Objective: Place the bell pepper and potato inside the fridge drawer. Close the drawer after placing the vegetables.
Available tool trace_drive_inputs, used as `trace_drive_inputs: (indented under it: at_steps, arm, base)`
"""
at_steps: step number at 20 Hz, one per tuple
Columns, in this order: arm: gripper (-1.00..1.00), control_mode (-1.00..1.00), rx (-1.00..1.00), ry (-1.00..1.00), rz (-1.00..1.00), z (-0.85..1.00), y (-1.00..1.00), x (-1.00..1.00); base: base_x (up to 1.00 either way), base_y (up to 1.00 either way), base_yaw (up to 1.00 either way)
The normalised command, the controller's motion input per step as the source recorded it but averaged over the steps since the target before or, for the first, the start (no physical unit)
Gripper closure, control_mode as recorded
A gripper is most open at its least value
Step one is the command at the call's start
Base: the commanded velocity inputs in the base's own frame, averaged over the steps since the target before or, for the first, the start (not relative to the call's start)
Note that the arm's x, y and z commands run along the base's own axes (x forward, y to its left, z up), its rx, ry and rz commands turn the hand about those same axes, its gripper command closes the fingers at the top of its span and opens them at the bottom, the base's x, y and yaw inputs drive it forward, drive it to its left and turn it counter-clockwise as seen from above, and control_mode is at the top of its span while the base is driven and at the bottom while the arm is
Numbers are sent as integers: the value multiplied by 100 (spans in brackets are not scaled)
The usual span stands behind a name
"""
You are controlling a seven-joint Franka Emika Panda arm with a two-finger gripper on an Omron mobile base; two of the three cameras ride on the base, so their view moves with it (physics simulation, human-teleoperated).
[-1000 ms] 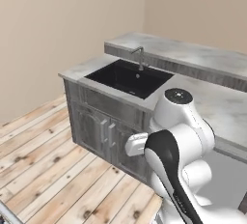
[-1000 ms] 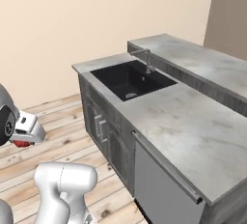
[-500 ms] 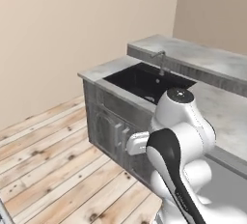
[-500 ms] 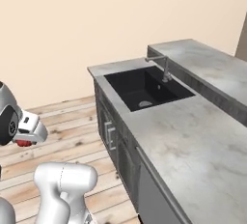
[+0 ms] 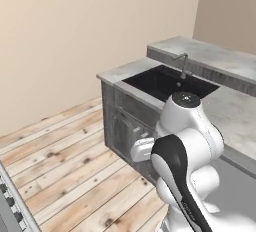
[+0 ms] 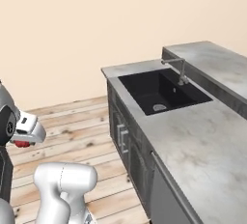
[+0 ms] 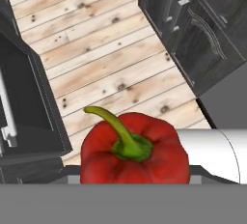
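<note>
We see a wooden floor (image 7: 96, 49) below, with a grey kitchen counter (image 6: 193, 141) and its black sink (image 6: 161, 90) to one side. Our gripper (image 6: 21, 143) hangs over the floor, jaws partly closed on the bell pepper (image 7: 134, 154). The pepper sits right between the jaws, stem up. We judge it light, firm and glossy, so a little slippery; a hold across its broad round body suits it, not the stem (image 7: 113, 124).

Sink (image 6: 161, 91): black basin, centre right, sunk in grey bench (image 6: 202, 150).
Faucet (image 6: 179, 69): upright behind basin.
Floor (image 5: 65, 151): light wood planks, lower left.
</note>
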Motion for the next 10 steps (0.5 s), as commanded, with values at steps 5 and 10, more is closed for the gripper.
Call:
trace_drive_inputs:
  at_steps: [5, 10]
  arm:
    - [100, 100, 0, 0, 0, 0, 0, 0]
    - [100, 100, 0, 0, 0, 0, 0, 0]
  base:
    - [100, 63, 9]
    - [100, 75, 4]
